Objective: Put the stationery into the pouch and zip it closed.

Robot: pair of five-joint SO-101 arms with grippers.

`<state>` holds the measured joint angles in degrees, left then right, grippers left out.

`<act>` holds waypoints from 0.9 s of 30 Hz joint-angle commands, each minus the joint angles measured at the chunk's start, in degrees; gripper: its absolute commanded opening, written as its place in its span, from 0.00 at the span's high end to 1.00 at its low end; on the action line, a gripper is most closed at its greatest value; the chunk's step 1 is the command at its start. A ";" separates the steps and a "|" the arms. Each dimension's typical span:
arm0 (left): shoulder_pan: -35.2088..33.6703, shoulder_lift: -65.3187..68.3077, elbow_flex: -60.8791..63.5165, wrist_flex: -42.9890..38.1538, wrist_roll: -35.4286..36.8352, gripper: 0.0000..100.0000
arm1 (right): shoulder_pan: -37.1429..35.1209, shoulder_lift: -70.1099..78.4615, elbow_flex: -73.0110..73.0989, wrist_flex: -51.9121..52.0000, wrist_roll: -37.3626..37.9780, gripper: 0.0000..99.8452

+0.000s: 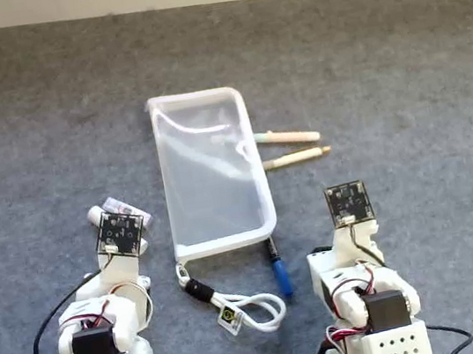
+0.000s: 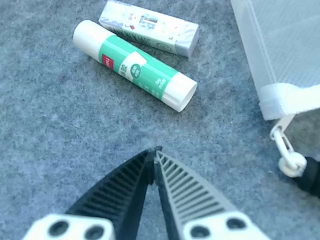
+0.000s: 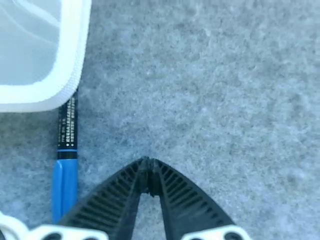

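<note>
Two robot arms wait at the near edge of a grey felt tabletop (image 1: 399, 72) with the packing job not yet begun: the translucent white mesh pouch (image 1: 213, 167) lies flat between and beyond them, and every piece of stationery lies outside it or at its edge. The left gripper (image 2: 154, 152) is pinched shut on nothing and hangs just short of a green-and-white glue stick (image 2: 135, 66), which lies beside a small white printed box (image 2: 150, 27). The right gripper (image 3: 147, 162), likewise clenched and empty, hovers over bare felt beside a blue-capped black pen (image 3: 65, 165) whose tip touches the pouch's near corner. A pair of cream-coloured pens (image 1: 288, 137) lies against the pouch's far right edge; whether their ends are tucked inside cannot be told. The zipper pull (image 2: 287, 150), with its white cord loop (image 1: 256, 309), sits at the near left corner. The first pick-up is still to come. The next move likely calls for the left jaws to part, straddle the glue stick across its round body and close, while the pouch mouth is held open.
</note>
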<state>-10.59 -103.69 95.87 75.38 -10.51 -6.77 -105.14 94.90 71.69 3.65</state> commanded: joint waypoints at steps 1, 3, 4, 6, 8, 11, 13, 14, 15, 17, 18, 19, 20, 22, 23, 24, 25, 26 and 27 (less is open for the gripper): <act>-0.13 0.22 1.36 0.44 0.35 0.99 | 0.75 -0.31 -4.26 -1.01 0.44 1.00; -0.13 0.22 1.36 0.44 0.44 0.99 | 0.75 -0.31 -6.46 -1.45 0.44 1.00; -0.31 0.22 1.36 0.44 0.44 0.99 | 0.66 -0.31 -7.78 -2.51 0.53 1.00; -0.48 0.13 1.27 0.53 0.35 0.99 | 0.66 -0.31 -9.89 -4.26 2.20 1.00; -0.48 0.13 1.01 0.62 0.35 0.99 | 0.66 -0.31 -11.21 -4.44 7.38 1.00; -0.48 0.13 -0.84 0.62 0.35 0.99 | 0.66 -0.31 -11.65 -4.44 10.46 1.00; -0.48 0.13 -3.21 0.62 0.35 0.99 | 0.66 -0.31 -12.44 -4.09 10.46 1.00; -0.48 0.13 -4.35 0.62 0.35 0.99 | 0.66 -0.31 -13.67 -4.00 10.46 1.00; -0.48 0.13 -5.41 0.62 0.35 0.99 | 0.66 -0.31 -14.81 -3.47 10.46 1.00; -0.48 0.13 -7.43 0.62 0.26 0.99 | 0.40 -0.31 -17.71 -2.15 10.55 1.00; -0.48 0.13 -8.31 0.62 0.26 0.99 | 0.40 -0.22 -19.38 -1.36 10.55 0.99; -0.48 0.13 -9.01 0.62 0.26 0.99 | 0.40 -0.22 -21.05 -0.75 10.55 0.99; -0.48 0.13 -9.71 0.53 0.26 0.99 | 0.40 -0.22 -22.81 -0.04 10.73 0.99; -1.10 0.13 -11.38 0.62 0.26 0.99 | 0.40 0.57 -26.15 1.10 10.81 0.99; -2.59 0.13 -12.26 0.79 0.18 0.99 | 0.40 1.80 -27.74 1.63 10.90 0.99; -5.14 0.13 -12.88 0.70 0.18 0.99 | 0.22 3.56 -29.32 1.98 10.90 0.99; -8.13 0.13 -13.49 0.62 -0.62 0.99 | -0.40 5.85 -30.99 2.33 10.90 0.99; -11.47 0.13 -14.11 0.62 -2.46 0.99 | -1.36 8.75 -32.84 2.68 10.90 0.99; -14.55 0.13 -14.64 0.53 -3.60 0.99 | -2.24 11.56 -34.51 3.21 10.90 0.99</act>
<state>-15.08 -104.13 86.11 75.91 -10.59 -6.95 -100.75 66.86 73.98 14.02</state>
